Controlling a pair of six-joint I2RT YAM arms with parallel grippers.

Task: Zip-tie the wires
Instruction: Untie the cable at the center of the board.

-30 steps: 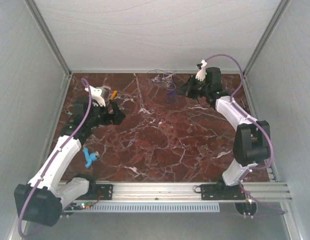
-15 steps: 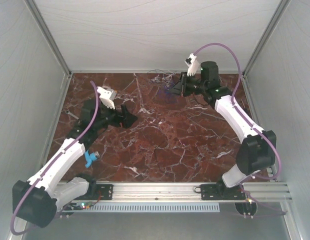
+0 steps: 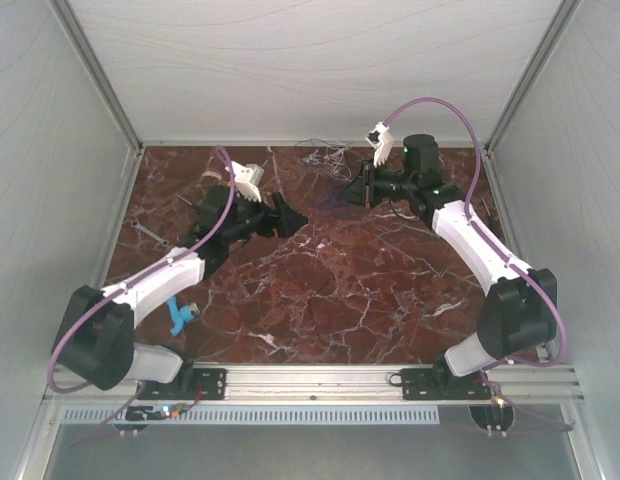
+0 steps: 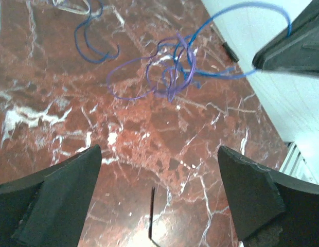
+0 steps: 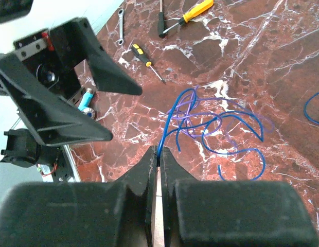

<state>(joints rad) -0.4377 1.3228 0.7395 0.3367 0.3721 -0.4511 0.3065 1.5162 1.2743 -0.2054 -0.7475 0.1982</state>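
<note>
The wires point(image 5: 211, 123) are a loose tangle of thin blue and purple loops near the back middle of the marble table point(image 3: 320, 290). My right gripper point(image 5: 159, 154) is shut on one blue strand of the wires point(image 4: 172, 72), which rises off the table to its tip. The left gripper point(image 4: 159, 154) hovers in front of the tangle, open wide and holding nothing. On the marble between its fingers point(image 4: 72, 175) lies the zip tie point(image 4: 151, 213), a thin black strip. From above, the left gripper point(image 3: 290, 215) and right gripper point(image 3: 348, 192) face each other.
A second blue wire point(image 4: 90, 41) lies loose beside the tangle, and pale hair-thin wires point(image 3: 325, 155) lie by the back wall. Yellow-handled screwdrivers point(image 5: 198, 9) point(image 5: 141, 54) and a wrench point(image 5: 120, 25) sit at the table's left. A blue part point(image 3: 180, 313) lies near the left arm. Walls enclose three sides.
The left arm has swung right, from the tools at the table's left toward the middle, staying open. The right gripper has shifted left to the wire tangle, shut throughout.
</note>
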